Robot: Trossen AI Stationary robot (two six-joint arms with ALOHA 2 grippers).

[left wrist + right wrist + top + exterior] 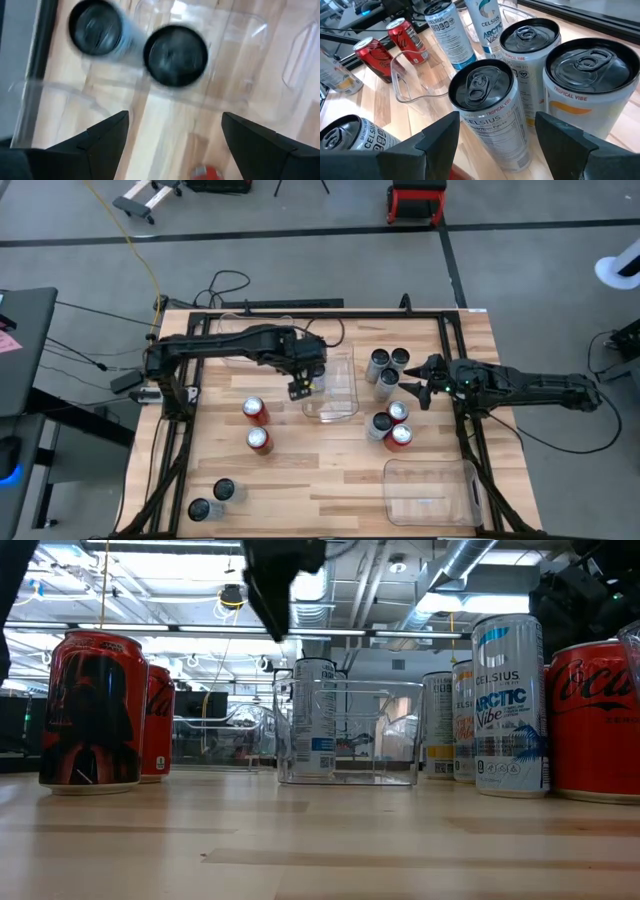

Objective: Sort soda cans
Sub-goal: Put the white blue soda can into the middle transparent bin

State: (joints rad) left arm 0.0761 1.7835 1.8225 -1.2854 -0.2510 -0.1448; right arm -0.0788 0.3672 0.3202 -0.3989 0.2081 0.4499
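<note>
Left claw (305, 383) open, empty, hanging above the left edge of the clear bin (345, 402) near the middle of the tabletop (310, 480); through the bin's clear wall in the left wrist view, two dark can tops (175, 55) blurred under the fingers (95, 137); in the low view, one tall silver can (314, 718) seen through that bin.

Right claw (418, 381) open, gripping nothing, held level at the right side of the tabletop, pointing left at a cluster of three silver cans (389, 366); in the right wrist view, nearest silver can (490, 117) upright just beyond the fingers (437, 137), two more just beside it.

Nearer than the right claw, a second cluster: a silver can touching two red cans (398, 436); left of the middle bin, two more red cans (255, 411) standing a little apart; at the near left corner, two dark-topped silver cans (212, 499) side by side; at the near right corner, a second clear bin (430, 492); black frame rails (172, 460) along the tabletop's left and right sides.
</note>
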